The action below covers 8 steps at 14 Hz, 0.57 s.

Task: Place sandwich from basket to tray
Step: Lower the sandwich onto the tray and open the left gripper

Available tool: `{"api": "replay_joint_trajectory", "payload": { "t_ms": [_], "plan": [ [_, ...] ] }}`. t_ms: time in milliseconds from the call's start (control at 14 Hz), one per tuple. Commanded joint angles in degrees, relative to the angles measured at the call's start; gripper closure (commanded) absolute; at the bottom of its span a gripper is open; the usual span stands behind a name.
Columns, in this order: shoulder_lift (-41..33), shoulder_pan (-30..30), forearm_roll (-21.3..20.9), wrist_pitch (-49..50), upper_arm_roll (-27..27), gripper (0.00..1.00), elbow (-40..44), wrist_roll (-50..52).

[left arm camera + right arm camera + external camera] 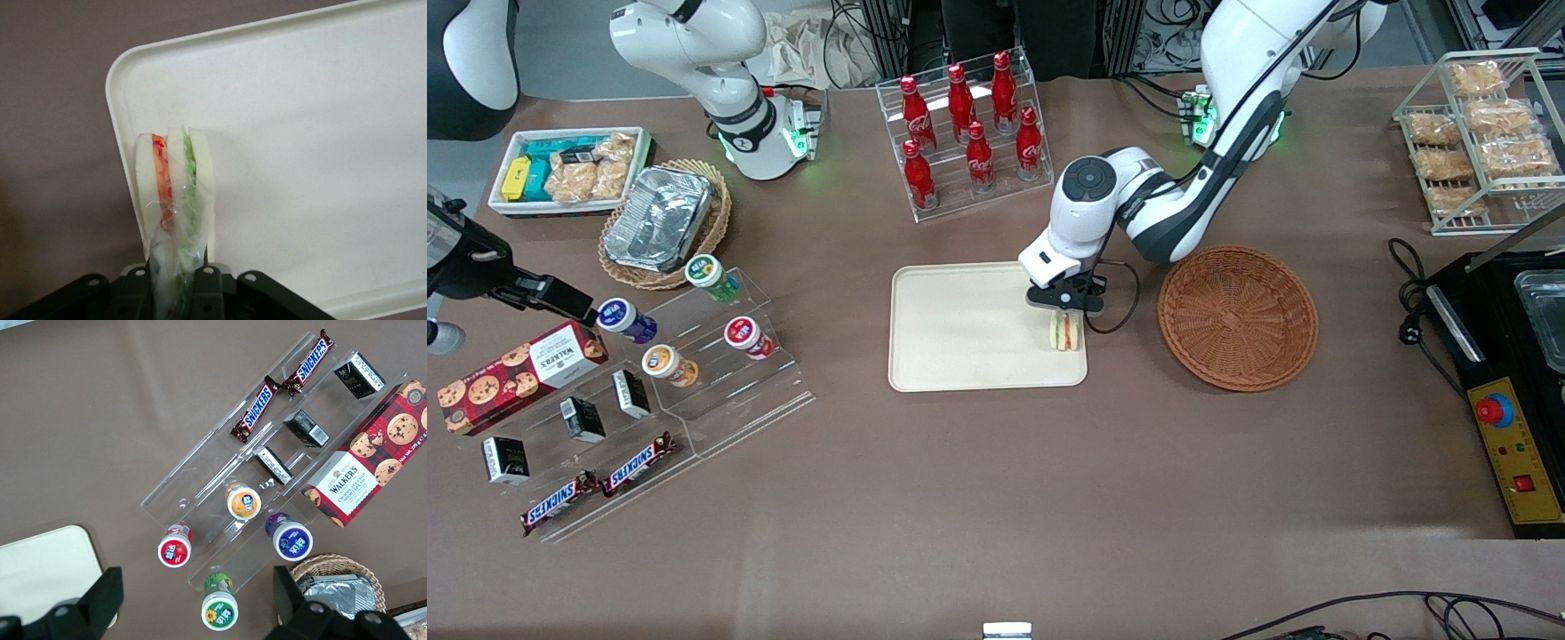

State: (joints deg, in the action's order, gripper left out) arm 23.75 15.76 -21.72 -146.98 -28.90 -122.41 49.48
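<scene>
Just right of centre in the front view, the tool (1064, 318) is clamped narrowly on the sandwich (1064, 332), which stands on edge at the tray's (960, 329) right-hand rim. The wrist view shows the fingers (208, 290) pinching its wrapped end. The basket (1237, 316) sits on the tabletop (996, 498) further right, near the tray.

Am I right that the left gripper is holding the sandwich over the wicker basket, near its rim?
Not quite. The gripper is shut on the sandwich, but over the tray, near its rim; the reddish-brown basket sits empty beside it. The front view shows this.
</scene>
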Motion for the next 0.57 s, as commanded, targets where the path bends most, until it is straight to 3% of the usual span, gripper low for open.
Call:
{"api": "replay_joint_trajectory", "payload": {
  "t_ms": [0, 143, 286, 357, 500],
  "plan": [
    [1.9, 0.8, -4.3, -1.9, 1.3, 1.0, 0.9, 4.1],
    [2.4, 1.2, -5.2, -3.1, 2.1, 0.95, 0.9, 4.4],
    [2.9, 1.1, -5.3, -3.3, 2.2, 0.27, 1.1, 4.1],
    [2.8, 1.2, -5.3, -3.3, 2.6, 0.0, 1.2, 4.0],
    [2.2, 1.1, -5.1, -3.1, 2.8, 0.0, 1.6, 4.5]
  ]
}}
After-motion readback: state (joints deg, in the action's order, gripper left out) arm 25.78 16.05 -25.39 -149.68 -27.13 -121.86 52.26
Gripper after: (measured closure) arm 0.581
